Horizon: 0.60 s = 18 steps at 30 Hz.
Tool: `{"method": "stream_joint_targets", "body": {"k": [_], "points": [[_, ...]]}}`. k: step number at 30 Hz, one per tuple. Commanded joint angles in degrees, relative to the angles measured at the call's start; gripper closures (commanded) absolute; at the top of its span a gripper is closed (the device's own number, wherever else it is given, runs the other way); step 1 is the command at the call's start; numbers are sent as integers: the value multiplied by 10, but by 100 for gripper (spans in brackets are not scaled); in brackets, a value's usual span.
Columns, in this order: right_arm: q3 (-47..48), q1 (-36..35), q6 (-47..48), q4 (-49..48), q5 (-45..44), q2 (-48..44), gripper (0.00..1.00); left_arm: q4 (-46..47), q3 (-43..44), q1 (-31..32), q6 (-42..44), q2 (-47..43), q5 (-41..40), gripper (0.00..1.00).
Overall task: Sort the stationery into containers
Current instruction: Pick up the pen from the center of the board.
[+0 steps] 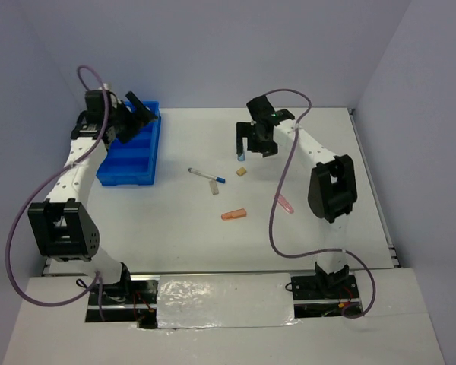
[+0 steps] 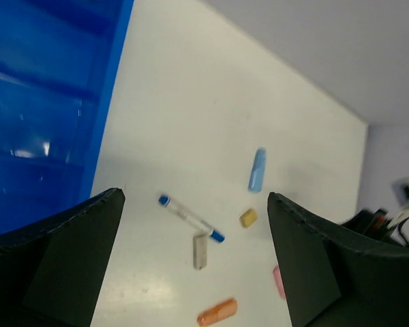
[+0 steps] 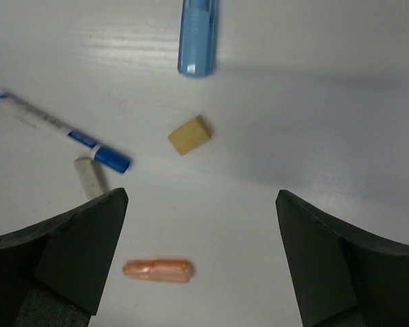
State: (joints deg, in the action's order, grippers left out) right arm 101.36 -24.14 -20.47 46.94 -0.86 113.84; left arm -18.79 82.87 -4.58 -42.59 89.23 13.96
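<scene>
The blue tray (image 1: 133, 156) sits at the far left and also shows in the left wrist view (image 2: 41, 102). My left gripper (image 1: 140, 112) hovers open over its far end, empty (image 2: 195, 197). My right gripper (image 1: 252, 146) is open and empty (image 3: 202, 194) above the loose items. On the table lie a white pen with a blue cap (image 1: 207, 176) (image 3: 61, 133), a grey eraser (image 1: 213, 187) (image 3: 91, 176), a beige eraser (image 1: 242, 172) (image 3: 189, 134), a light-blue stick (image 1: 240, 155) (image 3: 198, 37), an orange stick (image 1: 234, 215) (image 3: 158, 270) and a pink stick (image 1: 284, 202). No tape rolls are in view.
The right arm's elbow (image 1: 332, 186) hangs over the table's right side, just right of the pink stick. The table's far edge meets the back wall behind both grippers. The left arm covers part of the tray's far end.
</scene>
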Motion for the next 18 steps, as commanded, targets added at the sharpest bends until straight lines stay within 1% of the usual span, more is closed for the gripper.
{"method": "stream_joint_targets", "body": {"k": [1, 2, 5, 6, 7, 8, 10, 11, 13, 16, 17, 18], "points": [[84, 1, 52, 15, -62, 78, 4, -139, 40, 59, 9, 4, -67, 1], [120, 5, 55, 18, -67, 96, 5, -157, 37, 64, 6, -2, -100, 1], [179, 16, 49, 18, -63, 165, 8, -214, 17, 68, 8, -34, -118, 1], [194, 17, 49, 22, -57, 196, 9, -232, 5, 68, 13, -57, -133, 1], [227, 17, 53, 25, -58, 211, 12, -232, -6, 68, 20, -71, -137, 1], [240, 16, 57, 25, -54, 237, 13, -229, -18, 68, 33, -100, -136, 1], [266, 16, 61, 31, -50, 256, 15, -231, -47, 68, 44, -120, -132, 1], [270, 16, 61, 32, -50, 263, 15, -239, -49, 68, 59, -125, -128, 1], [277, 16, 59, 38, -55, 277, 20, -274, -46, 68, 75, -122, -127, 0], [265, 9, 62, 30, -59, 284, 24, -297, -51, 68, 104, -121, -137, 1], [266, 4, 66, 29, -66, 291, 26, -297, -56, 68, 107, -128, -137, 1], [277, -5, 71, 35, -82, 296, 31, -295, -68, 68, 110, -132, -137, 1]]}}
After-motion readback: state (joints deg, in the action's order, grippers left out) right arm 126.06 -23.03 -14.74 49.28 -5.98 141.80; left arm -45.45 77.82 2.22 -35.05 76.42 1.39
